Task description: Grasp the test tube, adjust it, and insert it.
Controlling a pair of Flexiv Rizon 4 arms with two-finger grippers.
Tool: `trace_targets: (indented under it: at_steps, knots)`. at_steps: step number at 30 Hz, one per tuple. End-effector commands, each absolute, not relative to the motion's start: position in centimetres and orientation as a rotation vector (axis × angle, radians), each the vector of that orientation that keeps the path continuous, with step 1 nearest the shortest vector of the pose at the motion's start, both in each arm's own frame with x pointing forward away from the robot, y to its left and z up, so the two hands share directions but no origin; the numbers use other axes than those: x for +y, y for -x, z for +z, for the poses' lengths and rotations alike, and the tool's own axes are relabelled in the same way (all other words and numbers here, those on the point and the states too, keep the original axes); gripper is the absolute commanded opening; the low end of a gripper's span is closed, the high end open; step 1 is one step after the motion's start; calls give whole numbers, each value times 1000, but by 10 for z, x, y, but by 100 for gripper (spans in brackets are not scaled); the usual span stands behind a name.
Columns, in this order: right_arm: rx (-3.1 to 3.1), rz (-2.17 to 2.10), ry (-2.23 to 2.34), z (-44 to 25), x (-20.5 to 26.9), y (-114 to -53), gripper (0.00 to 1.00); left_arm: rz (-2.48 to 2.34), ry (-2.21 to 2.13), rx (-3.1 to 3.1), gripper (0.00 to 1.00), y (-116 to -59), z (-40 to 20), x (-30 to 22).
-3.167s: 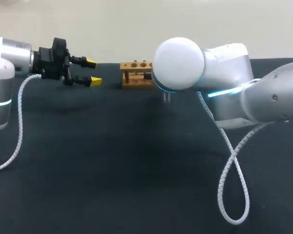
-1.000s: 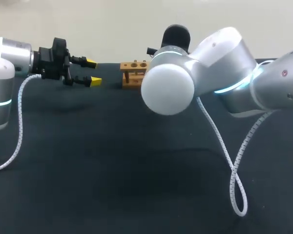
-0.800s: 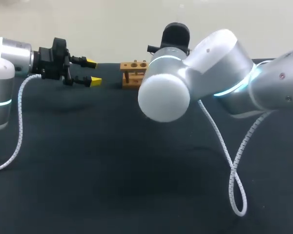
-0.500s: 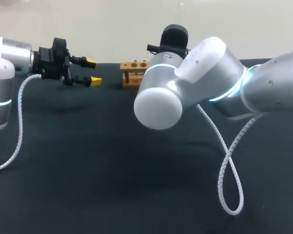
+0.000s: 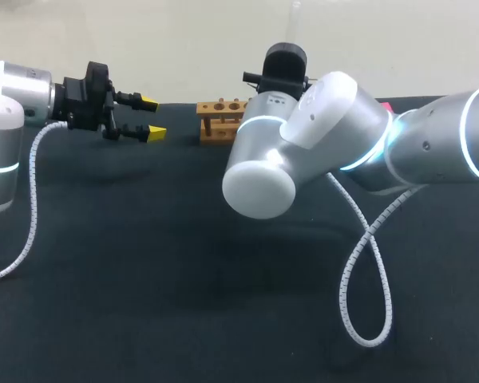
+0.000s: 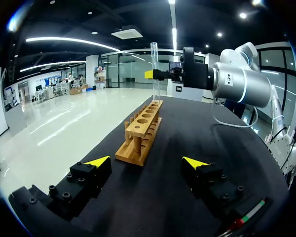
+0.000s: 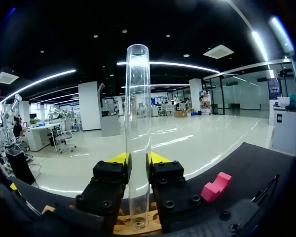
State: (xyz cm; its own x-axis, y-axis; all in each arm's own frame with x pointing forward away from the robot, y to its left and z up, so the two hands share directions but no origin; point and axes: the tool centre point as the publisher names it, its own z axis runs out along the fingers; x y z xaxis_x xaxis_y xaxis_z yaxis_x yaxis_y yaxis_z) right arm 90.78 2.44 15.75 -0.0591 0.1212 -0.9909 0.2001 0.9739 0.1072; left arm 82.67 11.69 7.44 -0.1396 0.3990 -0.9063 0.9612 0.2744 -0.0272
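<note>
A clear glass test tube (image 7: 138, 123) stands upright between the yellow-tipped fingers of my right gripper (image 7: 138, 159), which is shut on its lower half. Its bottom end hangs over the wooden rack (image 7: 119, 225); I cannot tell whether it has entered a hole. In the left wrist view the tube (image 6: 154, 69) and right gripper (image 6: 160, 74) are at the far end of the rack (image 6: 142, 131). My left gripper (image 6: 146, 162) is open and empty, well short of the rack. In the head view the left gripper (image 5: 149, 118) is left of the rack (image 5: 222, 120), and the right gripper (image 5: 286, 60) is above it.
A small pink block (image 7: 216, 186) lies on the black table to the right of the rack, also visible behind my right arm (image 5: 383, 105). The right arm's white cable (image 5: 359, 263) loops down over the table's right half.
My right arm has swung its elbow down and to the left and brought the gripper up over the rack with the tube upright. The left arm has not moved.
</note>
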Motion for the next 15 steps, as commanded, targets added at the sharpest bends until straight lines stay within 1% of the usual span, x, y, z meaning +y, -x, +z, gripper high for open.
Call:
trace_targets:
  at_steps: [1,15]
  knots:
    - [1626,-65,-242,153,26,-914,0,-831,-1255,1692,100,-826,74,117]
    - [1637,-64,-235,130,28,-923,0,-831,-1255,1692,100,-826,74,117]
